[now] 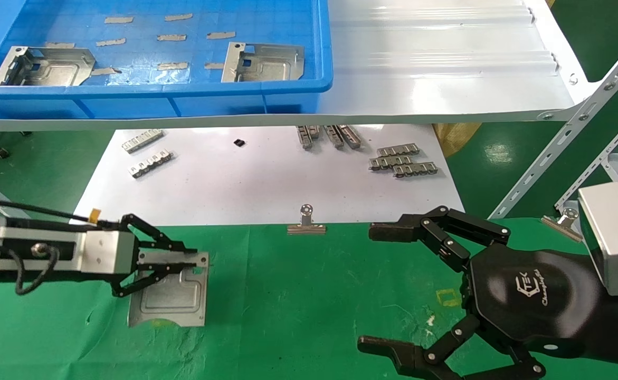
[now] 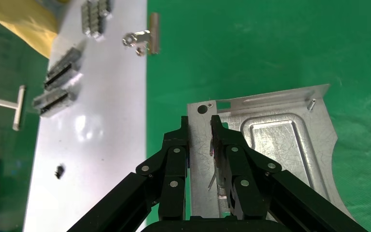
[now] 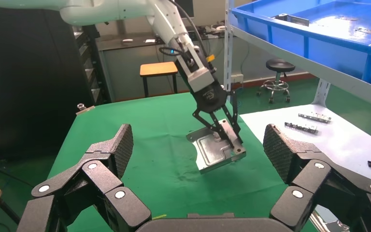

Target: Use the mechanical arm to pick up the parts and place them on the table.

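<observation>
Gripping part (image 1: 174,295) edge, left gripper (image 1: 195,261) over table (image 1: 298,316); right gripper (image 1: 380,287) idle, fingers spread; binder clip (image 1: 306,221) nearby.

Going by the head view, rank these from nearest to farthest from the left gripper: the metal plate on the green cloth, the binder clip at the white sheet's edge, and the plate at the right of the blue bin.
From the left gripper:
1. Metal plate, gripped at its edge on the green cloth.
2. Binder clip, off to its right at the white sheet edge.
3. Plate in the blue bin, up on the shelf, farthest.
</observation>
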Controlling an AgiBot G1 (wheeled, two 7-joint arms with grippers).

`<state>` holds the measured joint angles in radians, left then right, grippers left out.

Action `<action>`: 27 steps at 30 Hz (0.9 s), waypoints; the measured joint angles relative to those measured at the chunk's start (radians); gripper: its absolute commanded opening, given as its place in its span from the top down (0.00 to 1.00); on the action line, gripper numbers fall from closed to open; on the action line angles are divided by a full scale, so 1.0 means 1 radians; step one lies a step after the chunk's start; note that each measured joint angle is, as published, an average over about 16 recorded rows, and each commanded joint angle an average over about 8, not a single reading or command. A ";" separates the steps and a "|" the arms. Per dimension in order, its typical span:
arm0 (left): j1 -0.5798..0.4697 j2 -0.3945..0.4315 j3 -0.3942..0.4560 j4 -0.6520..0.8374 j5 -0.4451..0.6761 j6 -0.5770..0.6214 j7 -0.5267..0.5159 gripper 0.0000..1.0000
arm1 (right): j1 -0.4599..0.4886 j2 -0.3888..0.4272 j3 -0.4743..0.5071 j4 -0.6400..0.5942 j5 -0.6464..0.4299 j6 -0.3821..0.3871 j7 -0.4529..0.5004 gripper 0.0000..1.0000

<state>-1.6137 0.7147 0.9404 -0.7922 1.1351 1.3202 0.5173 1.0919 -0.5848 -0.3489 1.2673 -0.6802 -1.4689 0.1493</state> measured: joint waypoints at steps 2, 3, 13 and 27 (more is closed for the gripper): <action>0.019 -0.001 0.001 0.004 0.000 -0.014 0.012 0.34 | 0.000 0.000 0.000 0.000 0.000 0.000 0.000 0.00; 0.027 -0.002 0.001 0.005 0.000 -0.020 0.017 0.22 | 0.000 0.000 0.000 0.000 0.000 0.000 0.000 0.00; 0.059 -0.006 0.004 0.018 0.001 -0.036 0.047 0.00 | 0.000 0.000 0.000 0.000 0.000 0.000 0.000 0.00; 0.082 -0.036 -0.019 0.075 -0.112 0.078 -0.028 0.00 | 0.000 0.000 0.000 0.000 0.000 0.000 0.000 0.00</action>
<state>-1.5321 0.6783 0.9212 -0.7167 1.0229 1.3980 0.4898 1.0918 -0.5846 -0.3492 1.2672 -0.6798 -1.4685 0.1491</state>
